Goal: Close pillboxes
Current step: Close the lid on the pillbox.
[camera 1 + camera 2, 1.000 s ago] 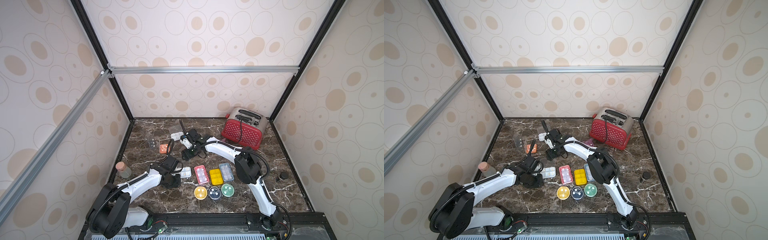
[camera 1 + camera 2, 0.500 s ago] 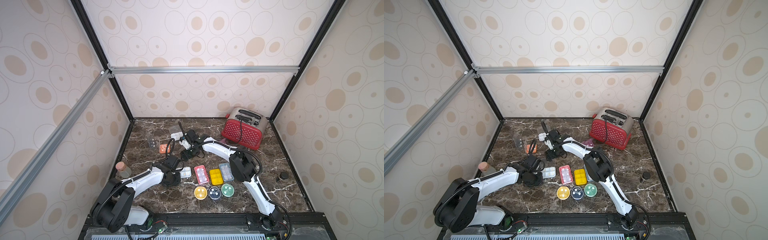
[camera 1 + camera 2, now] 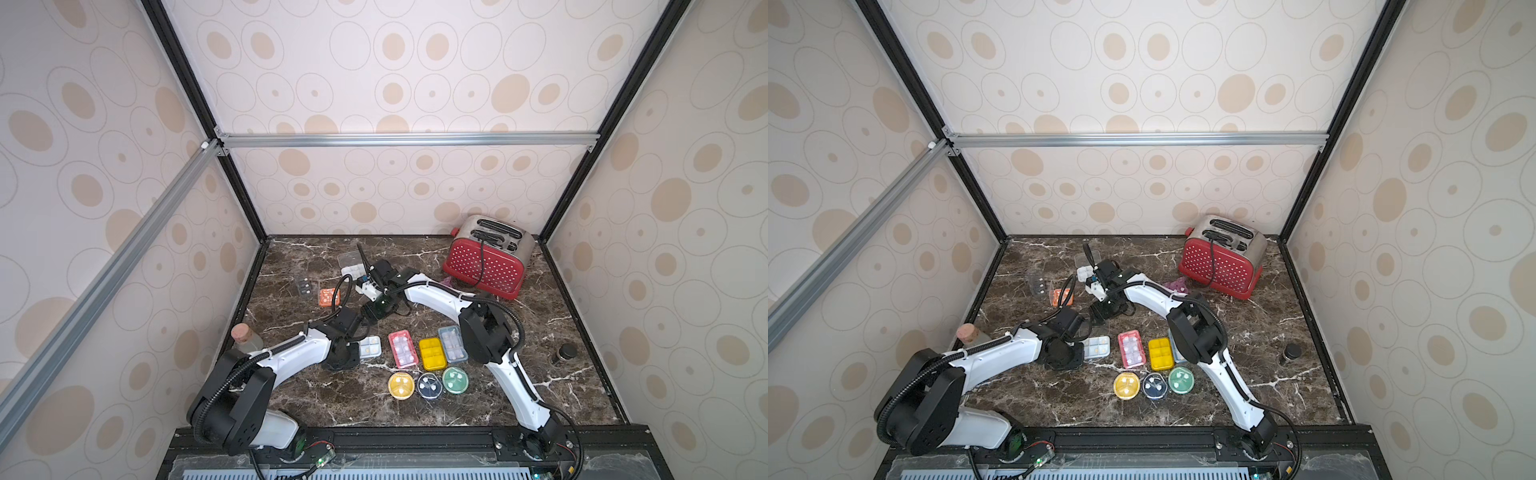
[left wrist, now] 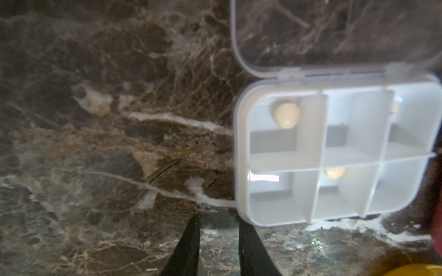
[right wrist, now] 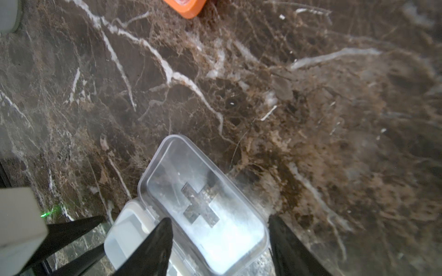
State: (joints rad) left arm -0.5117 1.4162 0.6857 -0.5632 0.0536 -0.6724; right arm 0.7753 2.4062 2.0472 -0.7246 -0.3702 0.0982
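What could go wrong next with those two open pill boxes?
The left tool sits beside the white box, not on its open lid; a nudge might slide it into the red box or jostle the pills.
The right tool straddles the cross-marked lid; squeezing could flex it or lift that box.

table (image 3: 353, 399): glossy marble | white pillbox (image 4: 334, 153): smooth plastic, clear lid (image 4: 334, 35) | toaster (image 3: 484, 266): perhaps metal

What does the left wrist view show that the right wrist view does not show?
Only the left wrist view: a six-compartment white pillbox, lid open, pale pills inside, lying beside the left gripper. Only the right wrist view: another pillbox's cross-marked clear lid, open, between the spread fingers of the right gripper, and a corner of an orange pillbox. Both: the dark marble table.
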